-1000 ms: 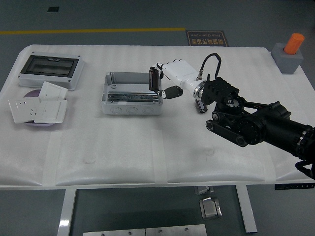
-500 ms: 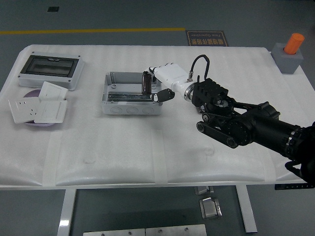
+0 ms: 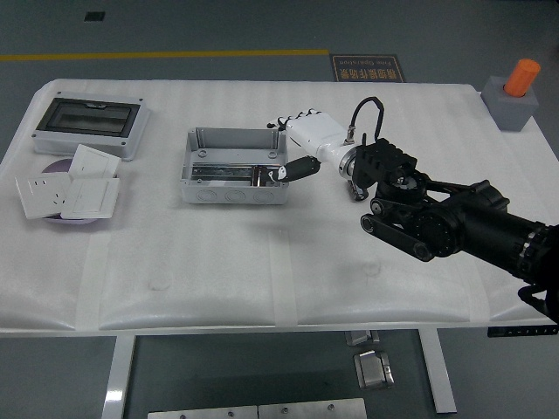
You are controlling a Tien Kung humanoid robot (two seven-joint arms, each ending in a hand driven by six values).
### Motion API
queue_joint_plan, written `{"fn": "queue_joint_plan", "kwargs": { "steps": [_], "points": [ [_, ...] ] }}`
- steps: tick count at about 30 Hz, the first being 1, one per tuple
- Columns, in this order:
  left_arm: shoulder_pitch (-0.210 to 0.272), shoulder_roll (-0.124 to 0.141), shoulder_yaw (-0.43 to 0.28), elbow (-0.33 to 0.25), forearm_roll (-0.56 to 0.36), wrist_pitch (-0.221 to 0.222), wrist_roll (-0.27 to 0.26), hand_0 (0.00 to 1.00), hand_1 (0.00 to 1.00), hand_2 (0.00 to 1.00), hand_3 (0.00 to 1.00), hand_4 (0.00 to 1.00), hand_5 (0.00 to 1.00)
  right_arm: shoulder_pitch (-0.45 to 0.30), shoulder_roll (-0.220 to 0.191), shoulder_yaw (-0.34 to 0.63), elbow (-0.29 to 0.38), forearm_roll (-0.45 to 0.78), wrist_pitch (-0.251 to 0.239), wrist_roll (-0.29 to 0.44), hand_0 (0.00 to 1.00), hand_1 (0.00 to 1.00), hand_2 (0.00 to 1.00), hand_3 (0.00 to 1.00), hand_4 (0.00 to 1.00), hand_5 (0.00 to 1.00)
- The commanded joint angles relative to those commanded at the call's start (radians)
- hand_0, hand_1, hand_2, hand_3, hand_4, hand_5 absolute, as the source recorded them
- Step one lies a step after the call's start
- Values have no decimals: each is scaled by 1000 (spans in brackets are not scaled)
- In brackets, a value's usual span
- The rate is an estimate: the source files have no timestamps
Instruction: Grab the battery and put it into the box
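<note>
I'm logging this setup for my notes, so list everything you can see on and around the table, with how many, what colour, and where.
box: one, grey, open, centre of the table.
battery: one, dark, lying inside the box at its right end.
enclosure: one, grey with dark window, far left.
socket plates: several, white, on a purple disc, left edge.
orange cylinder: one, on a grey block, far right corner.
floor sign: one, dark, beyond the table.
right hand: one, white with black arm, fingers spread at the box's right end.
</note>
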Motion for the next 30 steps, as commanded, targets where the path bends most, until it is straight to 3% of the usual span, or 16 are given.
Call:
{"fn": "queue_joint_plan", "kwargs": {
  "steps": [5,10,15,25,30],
  "points": [
    [5,-1,9,0,-16,3,-3,595,619,446,607,418,455,-13,-97,-78,-27,8,21,11,941,834,828,909,998,719],
    [7,-1,16,1,-29,6,-6,595,618,447,607,418,453,-32,-168,-43,-42,-74,107,30,931,828,823,900,998,724],
    [5,-1,25,0,-36,9,-12,596,618,448,607,417,452,-48,-186,-17,-44,-129,141,47,927,823,818,895,998,723],
    [6,-1,38,-3,-48,12,-18,594,617,443,607,417,451,-63,-181,19,-32,-205,180,64,918,816,811,884,998,711],
    [7,0,42,-4,-49,13,-21,594,617,443,607,417,451,-77,-183,32,-33,-233,177,66,913,812,808,881,998,714]
  ]
}}
